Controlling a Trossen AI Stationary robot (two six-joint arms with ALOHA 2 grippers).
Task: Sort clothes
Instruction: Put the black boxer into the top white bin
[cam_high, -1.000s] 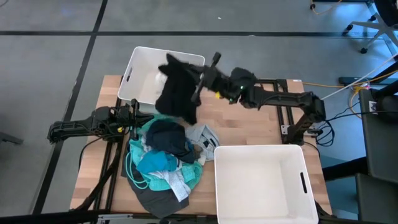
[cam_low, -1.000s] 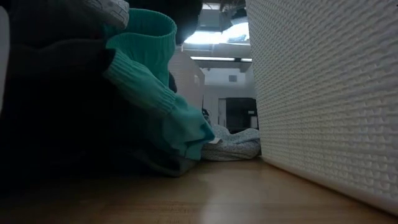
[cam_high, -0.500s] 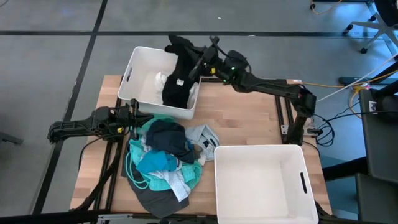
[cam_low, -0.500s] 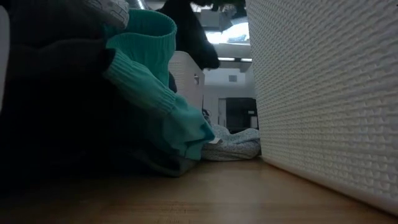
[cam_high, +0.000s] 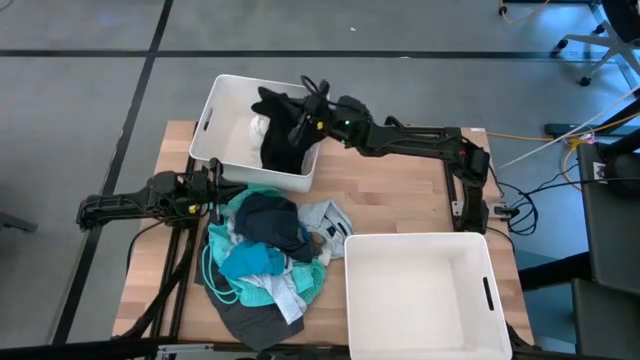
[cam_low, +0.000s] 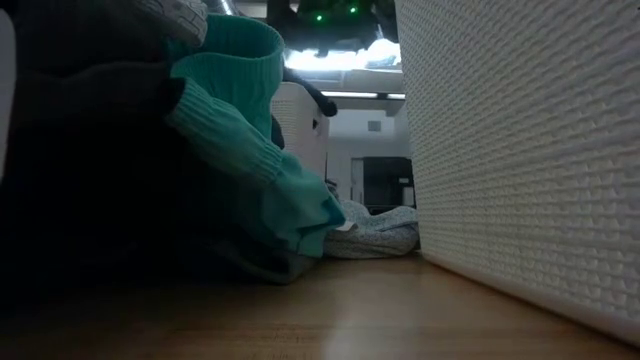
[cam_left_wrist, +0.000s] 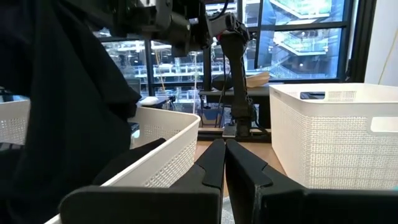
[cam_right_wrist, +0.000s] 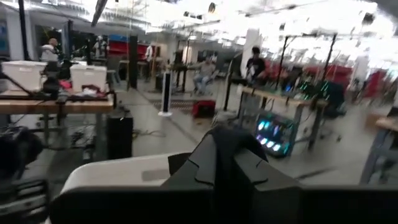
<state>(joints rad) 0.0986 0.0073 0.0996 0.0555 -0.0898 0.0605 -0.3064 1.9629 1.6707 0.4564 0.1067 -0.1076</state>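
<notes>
My right gripper (cam_high: 306, 112) reaches over the far-left white bin (cam_high: 222, 112) and is shut on a black garment (cam_high: 278, 130), which hangs down into the bin; the garment also fills the left of the left wrist view (cam_left_wrist: 62, 99). The other clothes lie in a pile (cam_high: 262, 255) on the table's left half: teal, dark blue, pale grey and dark grey pieces. The low view shows the teal piece (cam_low: 240, 130) up close. My left gripper (cam_high: 216, 190) is shut and empty at the pile's far left edge, its fingers together (cam_left_wrist: 224, 163). My right gripper pinches a bunched upper part of the black garment (cam_right_wrist: 229, 138) between its two fingers; one layer or several, I cannot tell. The fingers come from the table's right, about level. The garment hangs slack below them, with its lower part (cam_high: 276, 158) inside the bin.
Something white (cam_high: 257, 128) lies in the far-left bin beside the black garment. A second white bin (cam_high: 420, 262) stands at the near right, its wall close to the low camera (cam_low: 520, 150). Bare wood (cam_high: 390, 195) lies between the bins.
My right gripper has carried the black garment from above the bin's right wall toward the table's far left, over the bin, and then down. The garment, which hung outside and across the wall, now hangs into the bin.
</notes>
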